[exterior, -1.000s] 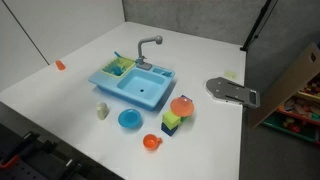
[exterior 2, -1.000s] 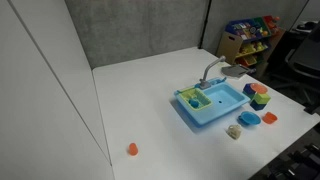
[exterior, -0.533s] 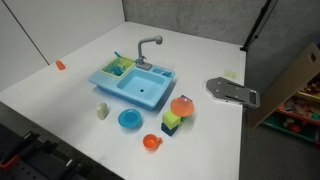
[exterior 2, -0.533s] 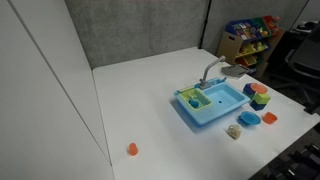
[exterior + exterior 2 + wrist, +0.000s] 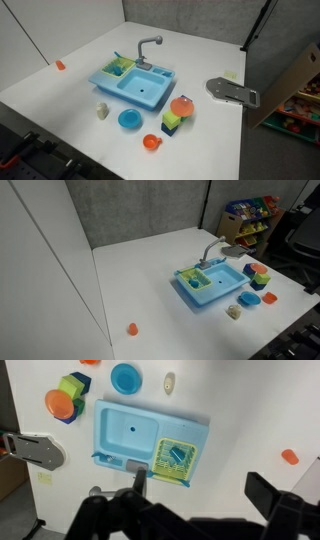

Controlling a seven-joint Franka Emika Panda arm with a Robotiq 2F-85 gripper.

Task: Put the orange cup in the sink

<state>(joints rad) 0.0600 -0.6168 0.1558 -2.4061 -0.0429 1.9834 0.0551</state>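
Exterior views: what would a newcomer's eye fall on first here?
The light blue sink sits mid-table with a grey faucet, bright against the white table. The tiny orange cup stands alone, far from it near the table's edge, while a blue plate and an orange-red bowl lie beside the sink.

one sink, one orange cup, one blue plate, one bowl.

All three views share the sink, wrist view from overhead.

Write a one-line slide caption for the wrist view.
Gripper hovers over the sink; one orange cup stands well apart.
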